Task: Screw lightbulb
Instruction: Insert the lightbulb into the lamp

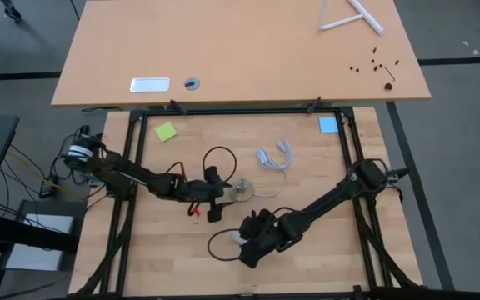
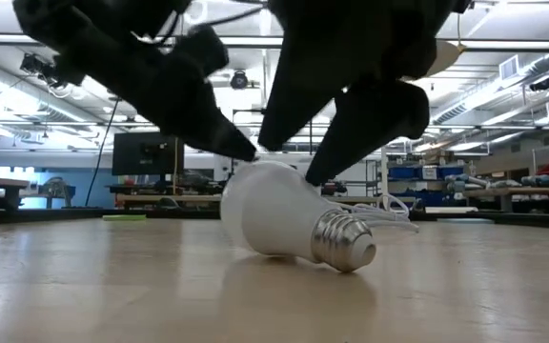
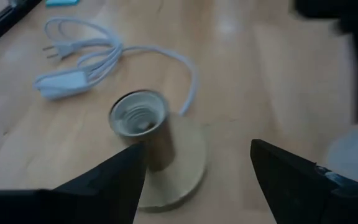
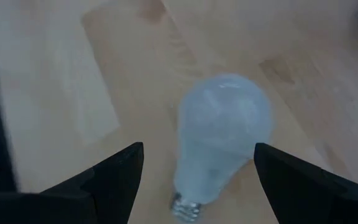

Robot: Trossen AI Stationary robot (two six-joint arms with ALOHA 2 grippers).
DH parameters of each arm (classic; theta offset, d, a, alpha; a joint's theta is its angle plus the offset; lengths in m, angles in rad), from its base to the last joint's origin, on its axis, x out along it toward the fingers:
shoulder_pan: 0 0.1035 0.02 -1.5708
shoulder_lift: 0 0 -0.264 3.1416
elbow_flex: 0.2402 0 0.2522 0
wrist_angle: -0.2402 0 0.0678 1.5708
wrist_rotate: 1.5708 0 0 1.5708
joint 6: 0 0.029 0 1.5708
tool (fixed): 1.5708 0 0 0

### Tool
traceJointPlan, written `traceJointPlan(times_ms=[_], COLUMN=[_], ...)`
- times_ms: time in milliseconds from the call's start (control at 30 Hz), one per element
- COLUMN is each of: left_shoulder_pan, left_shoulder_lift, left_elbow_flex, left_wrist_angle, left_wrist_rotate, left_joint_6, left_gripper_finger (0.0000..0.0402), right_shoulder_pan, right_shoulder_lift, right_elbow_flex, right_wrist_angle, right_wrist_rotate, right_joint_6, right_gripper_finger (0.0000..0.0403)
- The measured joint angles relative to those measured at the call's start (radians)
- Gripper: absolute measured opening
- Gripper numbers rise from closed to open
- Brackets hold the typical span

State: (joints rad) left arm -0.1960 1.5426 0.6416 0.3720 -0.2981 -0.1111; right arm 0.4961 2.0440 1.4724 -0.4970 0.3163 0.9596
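Note:
The lightbulb [image 2: 279, 221] is white and frosted and lies on its side on the wooden table, its metal screw end [image 2: 343, 240] resting on the wood. My right gripper [image 4: 197, 155] hangs open just above it, slanting down, one finger on either side of the glass; the right wrist view shows a gap only on the left. In the high view this gripper [image 1: 248, 242] covers the bulb. The socket [image 3: 143, 124], a metal cup on a round base, stands upright in the table's middle. My left gripper [image 3: 194, 180] is open beside it, on its left, and touches nothing.
The socket's white cord with plug and switch [image 1: 275, 157] lies bunched behind it. A black cable loop [image 1: 219, 154] lies near the left arm. A green note [image 1: 166, 131] and a blue note [image 1: 328, 125] sit at the far edge. A second table [image 1: 240, 50] stands beyond.

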Motion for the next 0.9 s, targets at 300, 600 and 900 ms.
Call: traceJointPlan(times_ms=[300,600,900], left_shoulder_pan=[-0.066,-0.089,-0.095], left_shoulder_lift=[-0.066,-0.071,-0.071], left_elbow_flex=[-0.17,-0.359,-0.358], left_wrist_angle=[0.27,0.774,0.818], left_wrist_rotate=[0.004,0.153,0.199], left_joint_6=[-0.088,-0.133,-0.068], left_gripper_finger=[0.0292,0.0291,0.0291], right_shoulder_pan=[0.007,0.02,-0.001], right_shoulder_lift=[0.073,0.083,0.083], right_elbow_flex=[0.037,0.033,0.029], right_wrist_angle=[-0.043,-0.024,-0.028], right_wrist_rotate=[0.004,0.02,0.021], right_joint_6=[0.051,-0.095,-0.235], right_gripper_finger=[0.0313,0.0298,0.0244])
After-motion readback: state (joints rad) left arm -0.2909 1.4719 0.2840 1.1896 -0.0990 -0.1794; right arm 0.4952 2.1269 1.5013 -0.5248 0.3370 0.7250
